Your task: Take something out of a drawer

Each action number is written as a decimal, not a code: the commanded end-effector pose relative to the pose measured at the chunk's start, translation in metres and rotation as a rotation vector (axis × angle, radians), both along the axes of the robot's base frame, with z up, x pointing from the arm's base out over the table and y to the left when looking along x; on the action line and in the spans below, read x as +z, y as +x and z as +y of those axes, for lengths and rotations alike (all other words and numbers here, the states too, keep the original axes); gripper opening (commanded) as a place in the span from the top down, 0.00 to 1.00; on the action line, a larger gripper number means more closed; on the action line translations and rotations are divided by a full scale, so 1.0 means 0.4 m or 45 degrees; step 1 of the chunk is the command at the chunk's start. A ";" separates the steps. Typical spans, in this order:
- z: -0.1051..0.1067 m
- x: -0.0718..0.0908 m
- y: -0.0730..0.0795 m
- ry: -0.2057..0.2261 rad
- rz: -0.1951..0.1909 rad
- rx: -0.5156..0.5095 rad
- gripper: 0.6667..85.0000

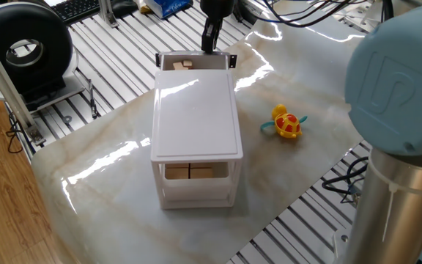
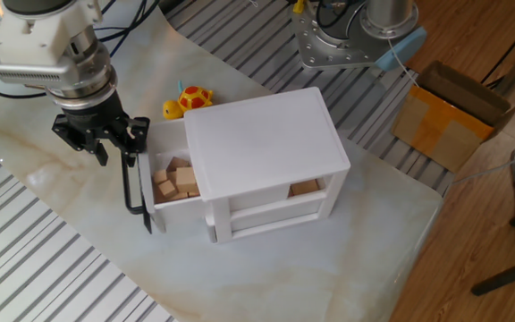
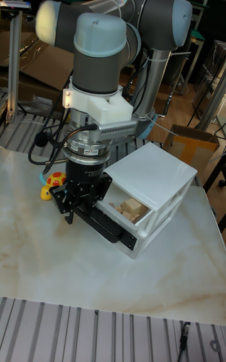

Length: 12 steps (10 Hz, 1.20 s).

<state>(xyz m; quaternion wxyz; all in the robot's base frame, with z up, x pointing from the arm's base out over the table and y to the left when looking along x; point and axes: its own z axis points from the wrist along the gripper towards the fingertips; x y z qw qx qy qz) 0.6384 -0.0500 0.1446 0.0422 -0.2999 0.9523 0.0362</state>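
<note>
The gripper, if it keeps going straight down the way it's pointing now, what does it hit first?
Probably the black front edge of the open drawer. The gripper points down, just outside that front rather than over the wooden cubes. Depth is unclear, so it may slip past onto the table.

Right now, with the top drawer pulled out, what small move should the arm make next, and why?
Probably shift the gripper sideways over the drawer, then lower it. It hangs empty beside the drawer's front edge, while the wooden cubes lie exposed inside, none grasped yet.
</note>
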 end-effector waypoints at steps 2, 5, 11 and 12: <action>-0.007 0.010 0.007 0.015 -0.002 0.012 0.47; -0.029 0.019 0.026 0.001 -0.007 0.033 0.48; -0.034 0.014 0.058 -0.036 -0.011 0.037 0.51; -0.030 0.017 0.055 -0.032 -0.011 0.033 0.51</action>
